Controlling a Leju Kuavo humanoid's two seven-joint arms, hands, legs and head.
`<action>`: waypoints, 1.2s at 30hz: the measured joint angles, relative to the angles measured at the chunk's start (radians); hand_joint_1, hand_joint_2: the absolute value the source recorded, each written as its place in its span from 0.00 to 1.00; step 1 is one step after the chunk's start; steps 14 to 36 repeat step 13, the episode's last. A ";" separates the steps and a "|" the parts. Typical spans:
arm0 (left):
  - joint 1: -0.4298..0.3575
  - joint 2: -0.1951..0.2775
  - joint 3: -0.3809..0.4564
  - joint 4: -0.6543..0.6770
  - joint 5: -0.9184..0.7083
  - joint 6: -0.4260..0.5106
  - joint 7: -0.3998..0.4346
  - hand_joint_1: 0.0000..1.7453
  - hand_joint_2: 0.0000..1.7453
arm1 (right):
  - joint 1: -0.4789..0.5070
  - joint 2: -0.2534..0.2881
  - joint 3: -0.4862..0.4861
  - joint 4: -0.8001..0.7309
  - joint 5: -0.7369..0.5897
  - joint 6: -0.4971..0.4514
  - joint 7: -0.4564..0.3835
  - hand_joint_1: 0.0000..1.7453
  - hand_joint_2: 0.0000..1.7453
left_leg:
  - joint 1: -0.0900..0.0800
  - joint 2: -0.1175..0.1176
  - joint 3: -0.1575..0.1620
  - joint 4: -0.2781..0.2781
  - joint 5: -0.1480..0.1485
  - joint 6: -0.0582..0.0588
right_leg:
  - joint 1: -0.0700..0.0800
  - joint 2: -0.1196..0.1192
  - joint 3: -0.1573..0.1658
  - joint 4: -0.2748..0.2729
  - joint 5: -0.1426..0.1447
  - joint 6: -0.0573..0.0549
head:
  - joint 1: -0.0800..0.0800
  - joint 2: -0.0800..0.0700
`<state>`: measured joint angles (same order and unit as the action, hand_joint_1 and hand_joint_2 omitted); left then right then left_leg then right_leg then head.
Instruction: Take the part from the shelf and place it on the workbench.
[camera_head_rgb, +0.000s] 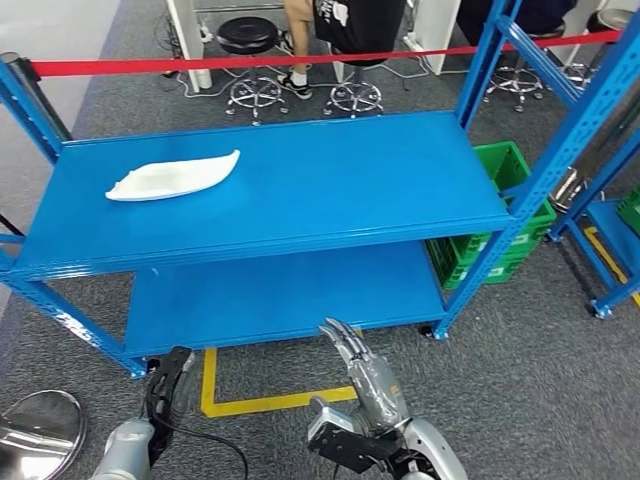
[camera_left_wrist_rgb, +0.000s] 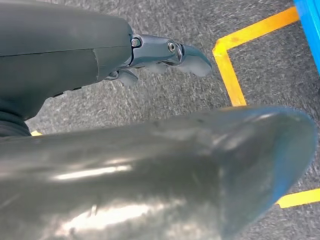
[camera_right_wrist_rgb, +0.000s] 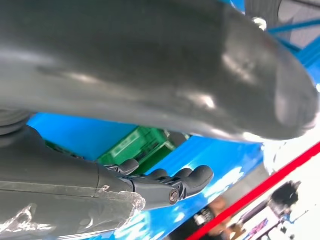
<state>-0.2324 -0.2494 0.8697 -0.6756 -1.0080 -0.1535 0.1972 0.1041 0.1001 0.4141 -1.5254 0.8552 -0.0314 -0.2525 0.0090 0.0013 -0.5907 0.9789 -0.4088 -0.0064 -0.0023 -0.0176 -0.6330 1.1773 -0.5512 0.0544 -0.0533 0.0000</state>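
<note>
Grey carpet floor (camera_head_rgb: 528, 380) throughout. Yellow tape lines (camera_head_rgb: 256, 403) marked on floor near shelf base. Blue metal shelf rack (camera_head_rgb: 483, 70) with flat blue boards on two levels. Green plastic crates (camera_head_rgb: 507, 165) on floor at rack's right end. Red barrier tape (camera_head_rgb: 226, 62) stretched behind rack. Beyond tape: black round stools (camera_head_rgb: 247, 35) on chrome star bases, seated person (camera_head_rgb: 332, 25), white furniture legs (camera_head_rgb: 185, 40). Second blue rack (camera_head_rgb: 611, 240) at far right. Shiny round metal plate (camera_head_rgb: 38, 428) at lower left.
</note>
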 joint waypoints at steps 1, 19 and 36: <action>0.000 -0.001 0.000 0.000 0.000 0.000 0.000 0.00 0.00 | 0.001 0.000 0.000 0.001 0.000 0.000 0.000 0.00 0.00 | 0.000 -0.014 -0.001 0.000 0.001 0.002 | 0.000 0.011 -0.034 0.070 -0.028 0.001 | 0.001 0.000; 0.008 0.004 0.002 0.000 -0.003 -0.007 -0.002 0.00 1.00 | -0.002 0.000 -0.002 0.004 0.015 0.008 0.015 0.00 1.00 | 0.006 -0.122 -0.025 0.011 0.008 -0.044 | -0.012 0.071 0.057 -0.156 0.102 -0.037 | -0.001 0.000; 0.008 0.004 0.002 0.000 -0.003 -0.007 -0.002 0.00 1.00 | -0.002 0.000 -0.002 0.004 0.015 0.008 0.015 0.00 1.00 | 0.006 -0.122 -0.025 0.011 0.008 -0.044 | -0.012 0.071 0.057 -0.156 0.102 -0.037 | -0.001 0.000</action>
